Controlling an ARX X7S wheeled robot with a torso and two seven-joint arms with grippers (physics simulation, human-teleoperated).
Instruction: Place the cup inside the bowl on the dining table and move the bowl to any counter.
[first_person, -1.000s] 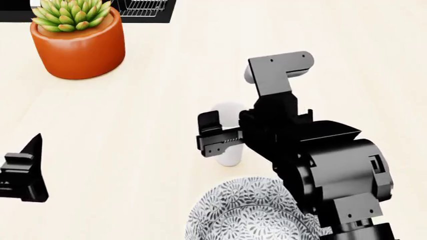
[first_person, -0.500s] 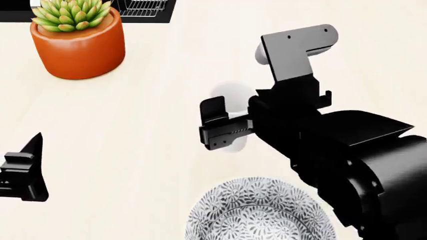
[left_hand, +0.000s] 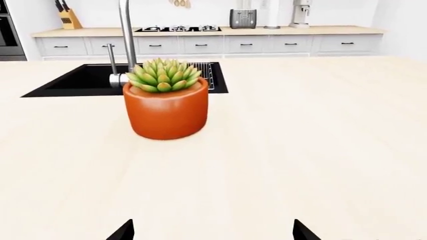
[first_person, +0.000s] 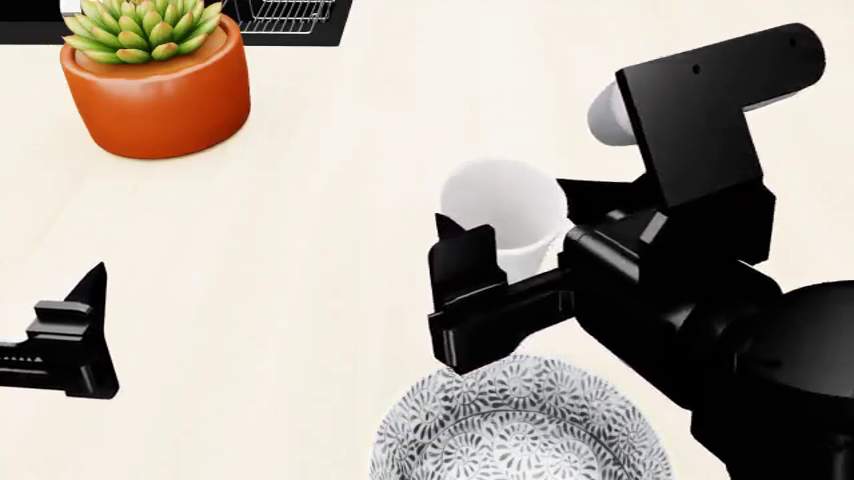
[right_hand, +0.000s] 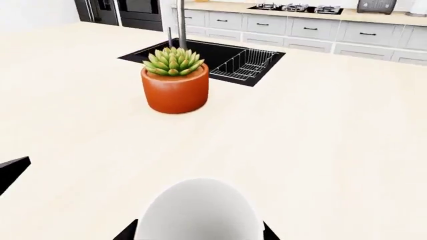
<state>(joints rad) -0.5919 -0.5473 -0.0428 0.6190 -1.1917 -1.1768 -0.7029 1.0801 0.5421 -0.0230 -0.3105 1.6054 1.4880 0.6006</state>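
Observation:
My right gripper (first_person: 514, 270) is shut on the white cup (first_person: 505, 215) and holds it upright in the air, above the pale dining table (first_person: 334, 300). The cup fills the space between the fingertips in the right wrist view (right_hand: 199, 212). The patterned bowl (first_person: 521, 430) sits on the table just below and in front of the held cup, partly cut off by the frame edge. My left gripper (first_person: 60, 345) is open and empty at the left, low over the table; its two tips (left_hand: 123, 232) show wide apart in the left wrist view.
An orange pot with a green succulent (first_person: 156, 80) stands at the far left of the table. A black sink with a wire rack (right_hand: 230, 60) and a tap (left_hand: 125, 35) lies behind it. Wood counters with white drawers (left_hand: 220, 42) run along the far wall.
My right gripper has lifted the cup off the table and carried it up and to the right. The left gripper has shifted slightly.

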